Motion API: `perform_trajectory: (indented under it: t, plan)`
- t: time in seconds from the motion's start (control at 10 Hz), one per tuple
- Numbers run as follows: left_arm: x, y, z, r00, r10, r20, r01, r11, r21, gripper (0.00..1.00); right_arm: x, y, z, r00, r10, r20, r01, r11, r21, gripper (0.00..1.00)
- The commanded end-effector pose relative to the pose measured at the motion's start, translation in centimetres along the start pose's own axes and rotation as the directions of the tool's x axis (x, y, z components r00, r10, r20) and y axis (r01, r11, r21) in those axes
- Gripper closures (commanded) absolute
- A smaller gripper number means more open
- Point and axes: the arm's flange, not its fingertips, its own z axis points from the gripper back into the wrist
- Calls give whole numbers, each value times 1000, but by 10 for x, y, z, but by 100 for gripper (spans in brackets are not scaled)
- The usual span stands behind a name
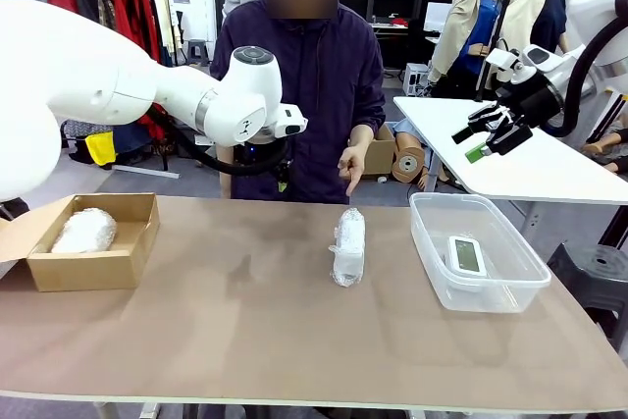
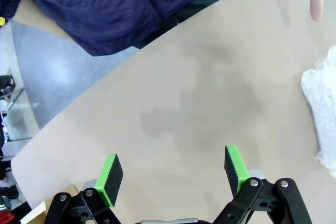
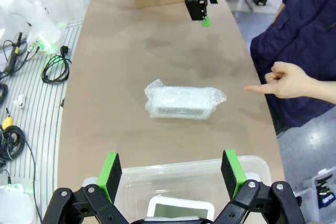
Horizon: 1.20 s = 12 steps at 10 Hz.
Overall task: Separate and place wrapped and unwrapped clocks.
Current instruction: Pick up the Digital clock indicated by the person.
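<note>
The brown table (image 1: 245, 340) spans the front view, with a person (image 1: 304, 76) in a dark jacket standing at its far edge. On the table's left end sits an open cardboard box (image 1: 88, 270), which holds one wrapped clock (image 1: 83, 231), a lumpy whitish bundle lying inside it. Toward the right end stands a clear plastic tub (image 1: 491, 296), and the bare white digital clock (image 1: 465, 253) lies flat on its bottom, screen up. Between box and tub, near the middle, the second wrapped clock (image 1: 348, 247) rests on the bare tabletop, touching neither. The right wrist view looks down over the tub's near rim and shows that bundle lengthwise as bubble-wrapped, with the person's hand (image 3: 289, 80) pointing a finger toward it from beside the table edge. The left wrist view catches just the bundle's end at its right border, plus the fingertip above it. The left gripper (image 2: 173, 169) hangs over bare tabletop near the person, jaws spread wide with nothing between them. The right gripper (image 3: 173, 169) hovers high above the tub, likewise spread wide and empty.
</note>
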Motion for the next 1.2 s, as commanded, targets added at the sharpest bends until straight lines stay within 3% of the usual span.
perform_trajectory:
  t: [0.0, 0.4, 0.5, 0.7, 0.9, 1.1]
  plan:
    - [-5, 4, 4, 1000, -15, -6, 15, 1000, 16, 0, -2, 4, -1, 1000, 23, -18, -23, 1000, -10, 0]
    - [0, 1, 0, 1000, -1, -2, 1, 1000, 1, 0, -2, 4, -1, 1000, 23, -18, -23, 1000, -10, 0]
    - [0, -16, 5, 996, 46, -77, -50, 997, -51, 0, -2, 4, -1, 1000, 23, -18, -23, 1000, -10, 0]
    - [5, -37, 22, 984, 116, -132, -136, 979, -152, 0, -2, 4, -1, 1000, 23, -18, -23, 1000, -10, 0]
    - [7, -59, 33, 956, 188, -226, -229, 958, -171, 0, -2, 4, -1, 1000, 23, -18, -23, 1000, -10, 0]
    - [7, -89, 42, 941, 259, -218, -307, 924, -228, 0, -2, 4, -1, 1000, 23, -18, -23, 1000, -10, 0]
